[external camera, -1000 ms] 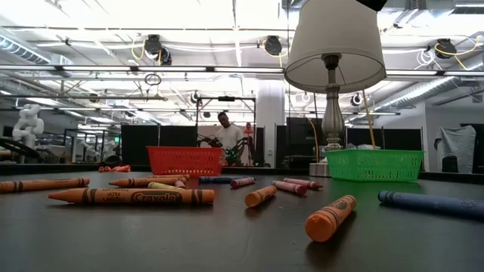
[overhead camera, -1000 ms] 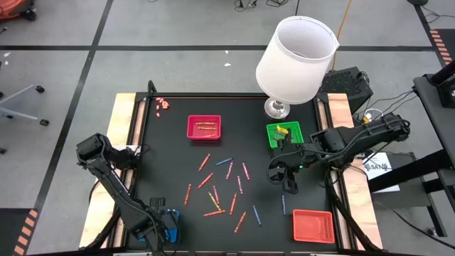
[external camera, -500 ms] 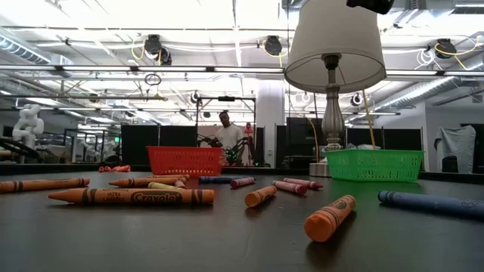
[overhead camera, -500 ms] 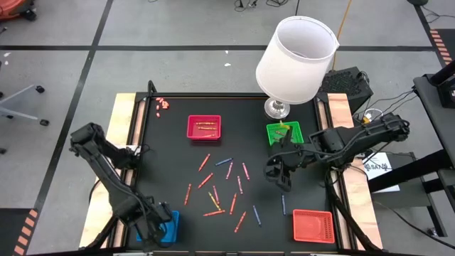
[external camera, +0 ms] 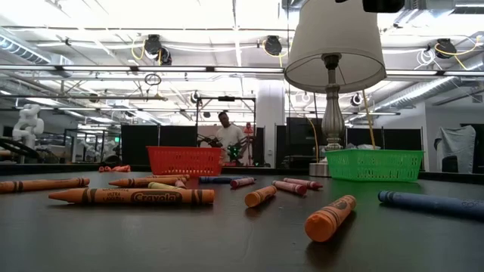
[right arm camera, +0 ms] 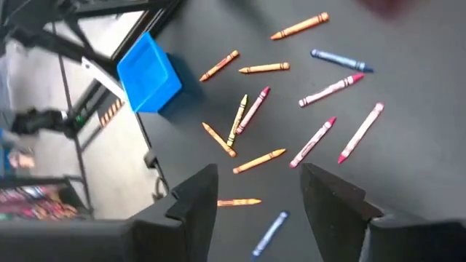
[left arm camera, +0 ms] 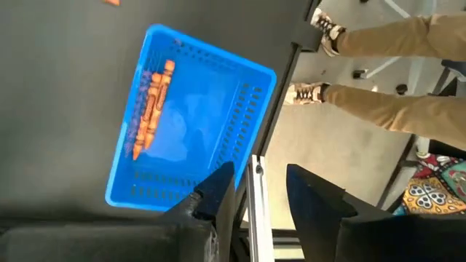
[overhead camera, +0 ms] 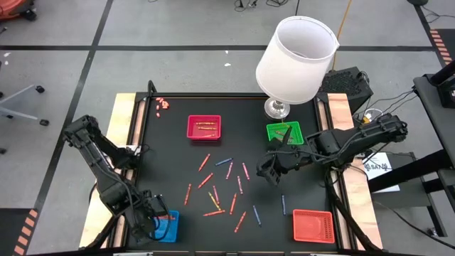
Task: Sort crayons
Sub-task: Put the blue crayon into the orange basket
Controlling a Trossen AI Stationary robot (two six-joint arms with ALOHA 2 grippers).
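Observation:
Several loose crayons (overhead camera: 220, 186) in orange, red, pink and blue lie flat on the black table top, and they also show in the right wrist view (right arm camera: 291, 109) and the low view (external camera: 132, 196). A blue tray (left arm camera: 189, 124) at the near left corner holds a few crayons (left arm camera: 151, 102) along one wall. My left gripper (overhead camera: 151, 222) hangs above that tray, open (left arm camera: 258, 189), with nothing between its fingers. My right gripper (overhead camera: 266, 173) hovers right of the loose crayons, open (right arm camera: 258, 193) and holding nothing.
A pink-red tray (overhead camera: 204, 127) with crayons sits far centre, a green tray (overhead camera: 284, 133) far right, a red tray (overhead camera: 313, 225) near right. A lamp (overhead camera: 295, 60) stands behind the green tray. A person's legs (left arm camera: 378, 87) stand beyond the table edge by the blue tray.
My left gripper has risen from down at the blue tray to well above it, its arm swinging out toward the table's left edge. My right gripper has rolled about its own axis, staying near the green tray. The crayons have not moved.

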